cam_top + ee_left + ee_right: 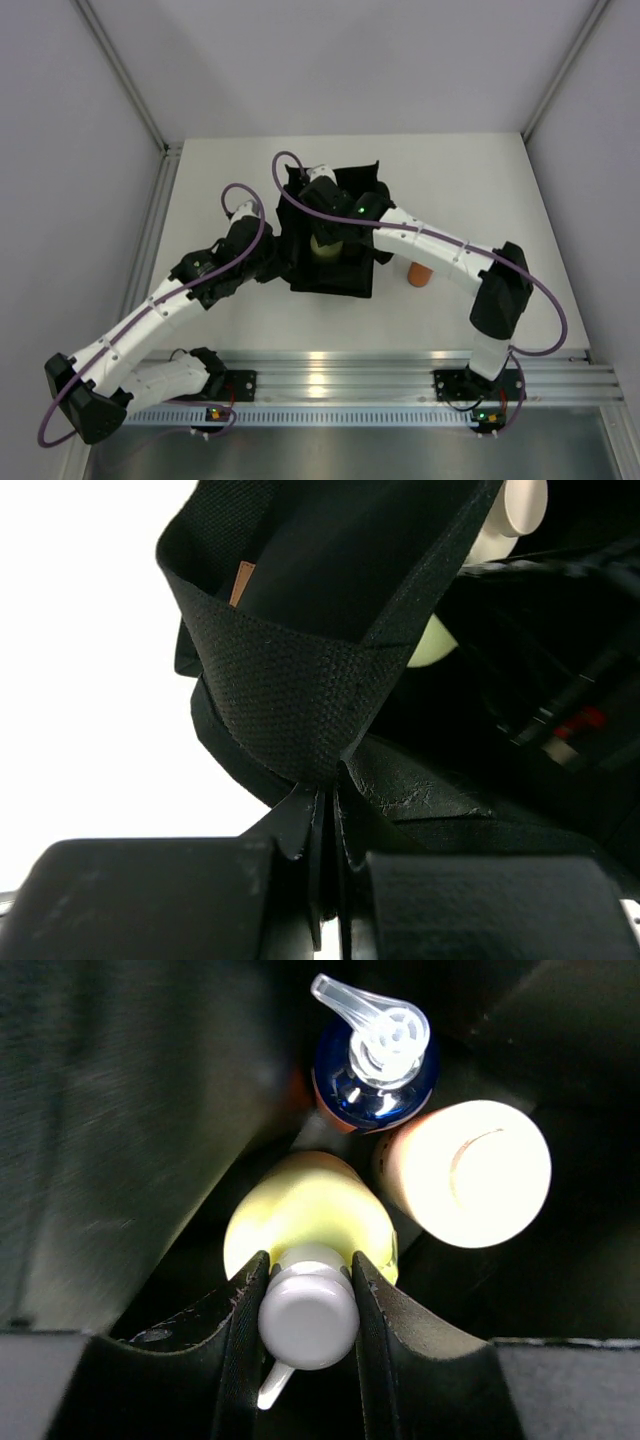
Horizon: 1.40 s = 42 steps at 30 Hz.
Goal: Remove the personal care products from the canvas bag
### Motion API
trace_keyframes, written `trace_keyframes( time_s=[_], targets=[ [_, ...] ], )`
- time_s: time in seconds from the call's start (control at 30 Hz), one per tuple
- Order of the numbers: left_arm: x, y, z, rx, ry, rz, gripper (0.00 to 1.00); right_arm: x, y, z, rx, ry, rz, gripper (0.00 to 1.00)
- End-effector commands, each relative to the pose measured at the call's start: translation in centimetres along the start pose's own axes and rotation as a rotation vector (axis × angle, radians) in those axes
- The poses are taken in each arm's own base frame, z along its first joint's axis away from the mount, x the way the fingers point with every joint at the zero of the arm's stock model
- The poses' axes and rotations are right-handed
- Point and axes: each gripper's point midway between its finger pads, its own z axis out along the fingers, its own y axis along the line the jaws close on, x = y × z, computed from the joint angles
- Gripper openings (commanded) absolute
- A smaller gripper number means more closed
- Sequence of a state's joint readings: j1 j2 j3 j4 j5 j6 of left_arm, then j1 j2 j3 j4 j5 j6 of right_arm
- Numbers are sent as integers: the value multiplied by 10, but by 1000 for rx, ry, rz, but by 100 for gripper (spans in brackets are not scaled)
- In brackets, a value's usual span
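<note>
Right fingers (245, 1330): you grip the yellow-green bottle (300, 1210) by its neck, ready to lift.
Left fingers (290, 830): you pinch the bag (290, 710), steadying it.

One bag (330, 278), one orange bottle, one blue bottle, one beige bottle (465, 1175), one yellow-green bottle (305, 1215).

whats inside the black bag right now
Three bottles: a yellow-green bottle held at its white top by the right gripper, a beige bottle and a blue bottle with a clear pump. The floor of the bag beneath them is hidden.

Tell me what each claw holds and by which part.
Left claw pinches the canvas bag at its rim fabric. Right claw grips the yellow-green bottle by its white top.
</note>
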<state>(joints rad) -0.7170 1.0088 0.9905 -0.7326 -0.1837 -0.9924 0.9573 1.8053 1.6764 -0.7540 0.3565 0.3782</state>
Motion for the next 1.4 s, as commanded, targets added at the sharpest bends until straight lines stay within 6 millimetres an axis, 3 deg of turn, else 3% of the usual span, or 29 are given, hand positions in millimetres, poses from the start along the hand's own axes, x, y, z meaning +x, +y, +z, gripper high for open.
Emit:
trace_keyframes(
  time_s=[0.0, 0.27, 0.47, 0.8, 1.37],
  targets=[
    [2, 7, 6, -31, 3, 21, 0, -72, 10, -60, -110, -248, 42, 0],
    [2, 7, 6, -34, 2, 20, 0, -73, 13, -68, -149, -255, -8, 0],
    [2, 8, 7, -37, -1, 20, 0, -81, 11, -86, -174, -292, -53, 0],
    [1, 9, 9, -47, -4, 20, 0, -109, 11, -140, -260, -408, -105, 0],
    [-2, 10, 12, -67, -18, 19, 0, -145, -14, -220, -260, -566, -141, 0]
  ],
)
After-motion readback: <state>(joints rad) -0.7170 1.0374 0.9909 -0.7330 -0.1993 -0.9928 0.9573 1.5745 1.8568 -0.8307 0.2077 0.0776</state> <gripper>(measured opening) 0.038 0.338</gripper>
